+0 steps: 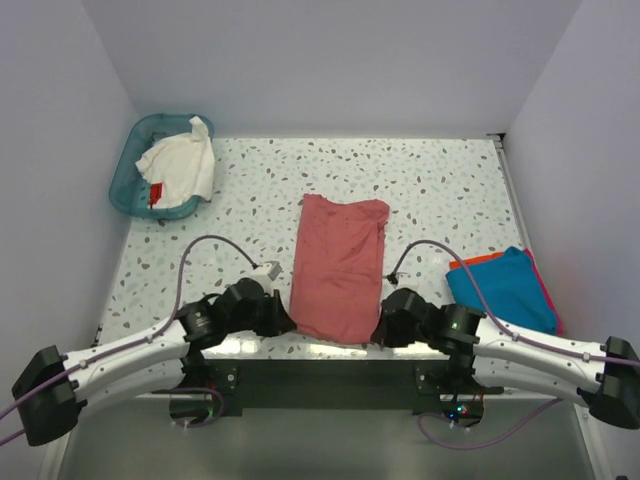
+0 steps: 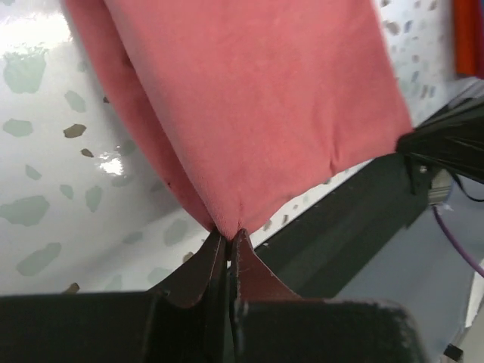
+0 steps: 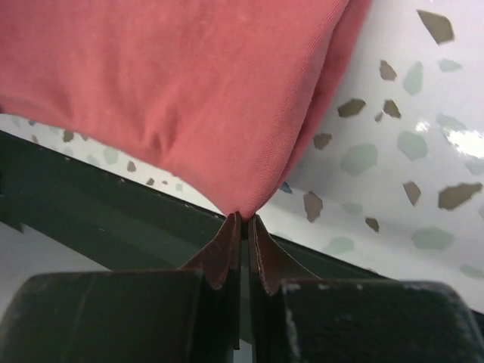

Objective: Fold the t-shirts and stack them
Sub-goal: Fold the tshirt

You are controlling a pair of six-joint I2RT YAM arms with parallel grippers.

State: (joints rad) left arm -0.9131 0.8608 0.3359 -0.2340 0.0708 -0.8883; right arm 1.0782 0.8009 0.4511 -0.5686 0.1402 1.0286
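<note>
Salmon-red t-shirt (image 1: 340, 265): near corners pinched by left end effector (image 2: 229, 234), right end effector (image 3: 243, 219).

Pale, bare walls (image 1: 330, 60) enclose a white table (image 1: 440, 190) speckled grey-green; light glares off its glossy surface.

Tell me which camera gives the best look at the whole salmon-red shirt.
The top external view: the salmon-red shirt lies there whole, a long folded strip. The wrist views each show only one near corner of it, one pinched in the left gripper, the other in the right gripper.
</note>
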